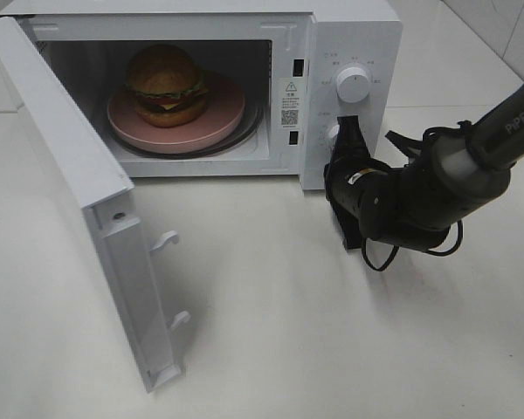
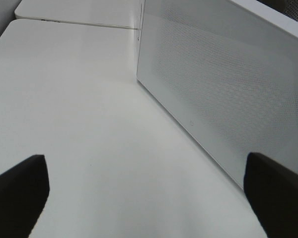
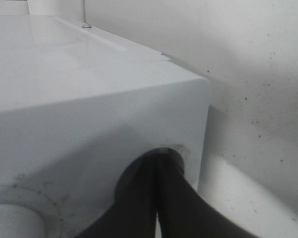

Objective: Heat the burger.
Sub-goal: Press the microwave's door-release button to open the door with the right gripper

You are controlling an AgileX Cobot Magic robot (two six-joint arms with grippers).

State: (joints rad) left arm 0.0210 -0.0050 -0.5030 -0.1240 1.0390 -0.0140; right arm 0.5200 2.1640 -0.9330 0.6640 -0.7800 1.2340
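The burger [image 1: 164, 85] sits on a round pink plate [image 1: 218, 122] inside the white microwave [image 1: 349, 35], whose door [image 1: 61, 148] stands swung wide open to the left. My right gripper [image 1: 343, 131] is shut, its tips against the control panel at the lower knob [image 1: 333, 133], just under the upper knob [image 1: 353, 85]. In the right wrist view the shut right gripper [image 3: 158, 163] touches the panel's front; I cannot see whether it grips the knob. The left gripper [image 2: 149, 198] is open with nothing in it, beside the door's outer face [image 2: 228, 84]; the exterior view does not show it.
Two latch hooks [image 1: 164, 242] stick out of the open door's edge. The white tabletop [image 1: 271, 332] spreads in front of the microwave. The right arm [image 1: 472, 148] comes in from the right with a looped cable under it.
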